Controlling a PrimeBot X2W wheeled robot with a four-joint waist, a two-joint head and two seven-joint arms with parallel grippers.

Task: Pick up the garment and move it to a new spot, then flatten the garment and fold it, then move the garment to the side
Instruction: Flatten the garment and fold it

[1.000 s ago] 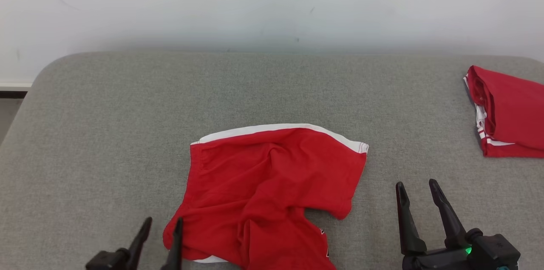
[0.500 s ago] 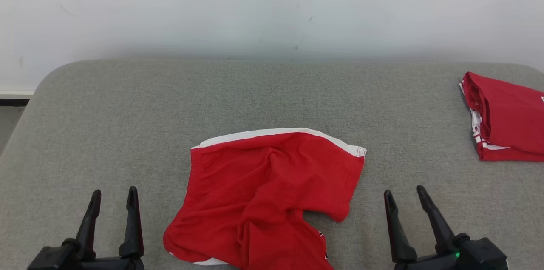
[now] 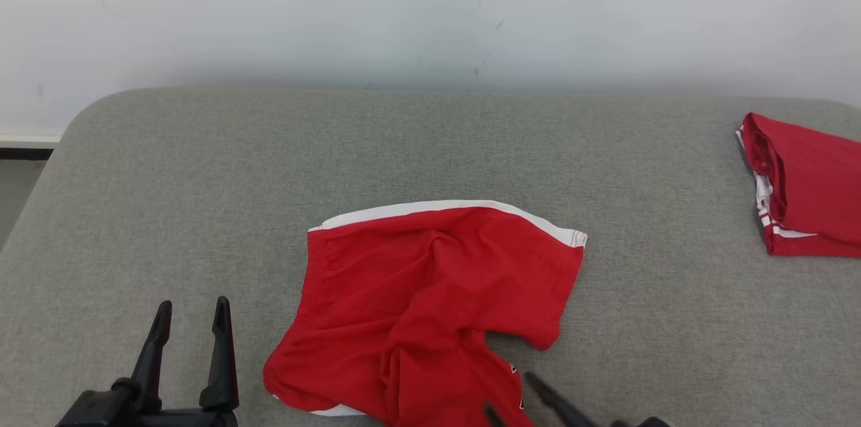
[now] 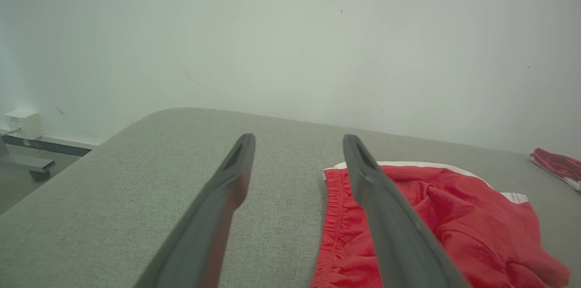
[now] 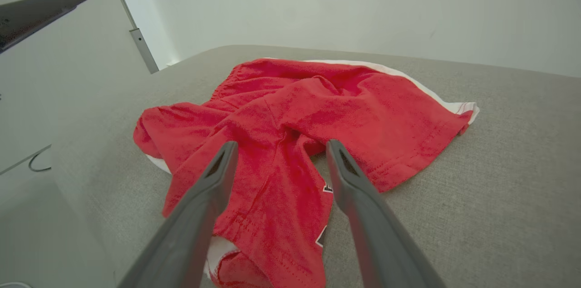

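Note:
A crumpled pair of red shorts with white trim, the garment [image 3: 430,299], lies in the middle of the grey padded surface [image 3: 202,165]. My left gripper [image 3: 193,309] stands open to its left, apart from the cloth. In the left wrist view the left gripper [image 4: 298,140] is empty, with the garment [image 4: 431,215] beside its right finger. My right gripper [image 3: 508,392] shows open at the bottom edge, over the garment's near leg. In the right wrist view the right gripper [image 5: 281,145] hovers with nothing between its fingers just above the garment [image 5: 317,115].
A second red garment [image 3: 807,191], folded, lies at the surface's right edge. It also appears far right as a second red garment [image 4: 556,165]. A pale wall rises behind the surface. The surface's left edge drops to the floor. The other arm's dark finger [image 5: 41,9] crosses the upper left.
My right gripper has swung left and down from the bare surface to the garment's near leg. My left gripper drew left away from the garment's edge, then stayed. The camera shifted slightly.

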